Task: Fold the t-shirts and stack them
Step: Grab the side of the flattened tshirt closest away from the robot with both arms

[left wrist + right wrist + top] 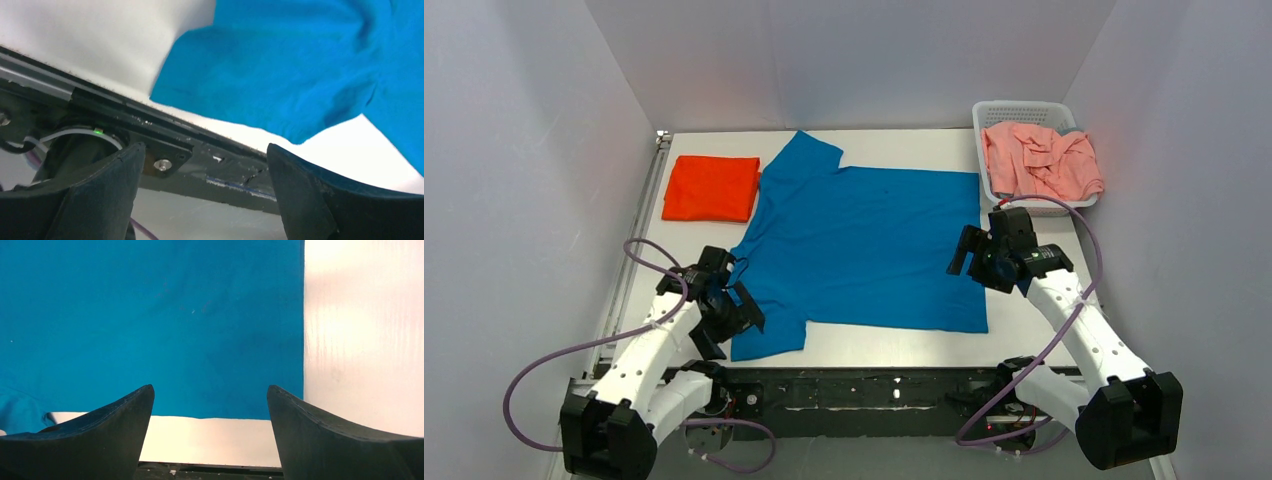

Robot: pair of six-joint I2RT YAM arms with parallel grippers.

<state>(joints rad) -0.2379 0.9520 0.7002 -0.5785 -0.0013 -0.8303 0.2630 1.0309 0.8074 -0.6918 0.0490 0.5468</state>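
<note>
A bright blue t-shirt (864, 245) lies spread flat across the middle of the table, its collar to the left. An orange-red t-shirt (712, 187) lies folded at the back left. A salmon-pink t-shirt (1041, 160) is bunched up in the white basket. My left gripper (732, 312) stands open over the blue shirt's near sleeve (280, 75), with nothing between its fingers. Over the shirt's right hem (200, 330) hovers my right gripper (969, 255), open and empty too.
The white lattice basket (987, 115) stands at the back right corner. A black rail (874, 385) runs along the table's near edge, and a metal rail (639, 240) along the left side. Grey walls close in the table on three sides.
</note>
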